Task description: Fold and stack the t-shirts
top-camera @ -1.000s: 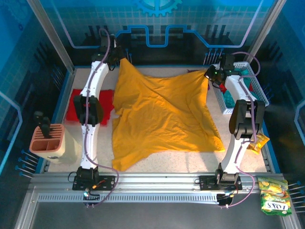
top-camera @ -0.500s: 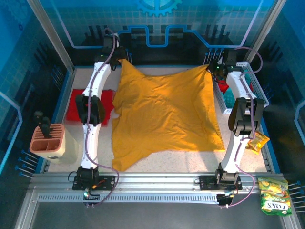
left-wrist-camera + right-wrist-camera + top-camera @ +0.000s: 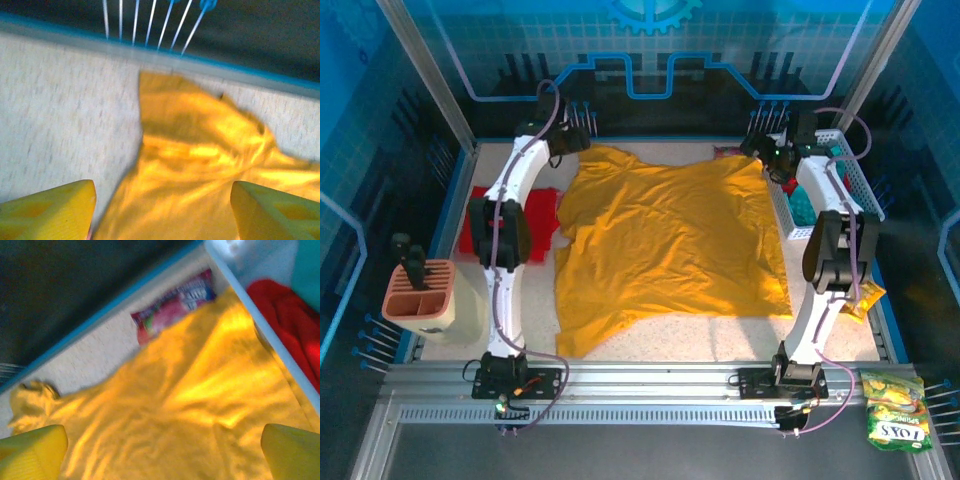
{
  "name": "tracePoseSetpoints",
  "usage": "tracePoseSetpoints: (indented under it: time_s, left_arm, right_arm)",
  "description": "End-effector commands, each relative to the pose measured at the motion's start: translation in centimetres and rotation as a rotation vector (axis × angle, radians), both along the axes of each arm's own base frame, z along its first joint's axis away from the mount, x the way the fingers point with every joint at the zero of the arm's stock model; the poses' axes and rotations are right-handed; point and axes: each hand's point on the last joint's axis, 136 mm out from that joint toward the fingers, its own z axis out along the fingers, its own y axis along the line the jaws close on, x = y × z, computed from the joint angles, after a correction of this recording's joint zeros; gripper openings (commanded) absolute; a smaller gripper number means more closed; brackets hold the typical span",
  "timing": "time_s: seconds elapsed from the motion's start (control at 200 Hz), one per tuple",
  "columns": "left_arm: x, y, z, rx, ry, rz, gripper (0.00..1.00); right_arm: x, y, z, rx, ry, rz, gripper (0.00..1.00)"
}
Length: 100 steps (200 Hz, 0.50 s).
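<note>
A large mustard-yellow t-shirt (image 3: 670,240) lies spread over the middle of the table, its far edge near the back wall. My left gripper (image 3: 578,140) hovers open above the shirt's far left corner (image 3: 165,100), with nothing between its yellow fingers (image 3: 60,210). My right gripper (image 3: 761,152) hovers open above the far right corner (image 3: 200,390), also holding nothing. A red t-shirt (image 3: 480,228) lies at the table's left side, partly behind the left arm. Red cloth (image 3: 285,315) and teal cloth (image 3: 307,270) sit in the white basket (image 3: 865,180).
A purple snack packet (image 3: 175,302) lies by the back wall beside the shirt's right corner. The basket rim (image 3: 252,305) runs close to my right gripper. A tan holder (image 3: 420,295) stands at the near left. A FOX'S packet (image 3: 895,410) lies off the table, near right.
Both grippers have opened and let go of the yellow shirt's far corners. The raised far edge has dropped and the shirt now lies flatter on the table.
</note>
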Motion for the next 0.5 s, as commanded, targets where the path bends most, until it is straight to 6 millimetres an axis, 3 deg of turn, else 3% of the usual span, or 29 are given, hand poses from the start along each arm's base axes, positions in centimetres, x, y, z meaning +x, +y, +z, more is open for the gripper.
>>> tracePoseSetpoints:
  time_s: [0.0, 0.11, 0.265, 0.495]
  left_arm:
    - [-5.7, -1.5, 3.6, -0.115, 0.035, 0.002, 0.72]
    - [-10.7, -2.6, 2.9, -0.15, 0.082, -0.002, 0.72]
    - [-17.0, -4.3, 1.8, -0.152, 0.128, -0.046, 0.74]
    - [-25.7, -3.3, -1.1, -0.192, 0.253, 0.068, 0.72]
  right_arm:
    - [-4.2, 1.2, 1.4, -0.03, 0.025, 0.028, 1.0]
    - [-7.3, 2.6, 0.9, -0.014, 0.058, 0.067, 0.99]
    - [-10.8, 5.1, -0.4, 0.186, 0.116, 0.151, 1.0]
    - [-15.9, 5.8, -3.1, 0.097, 0.19, 0.161, 1.0]
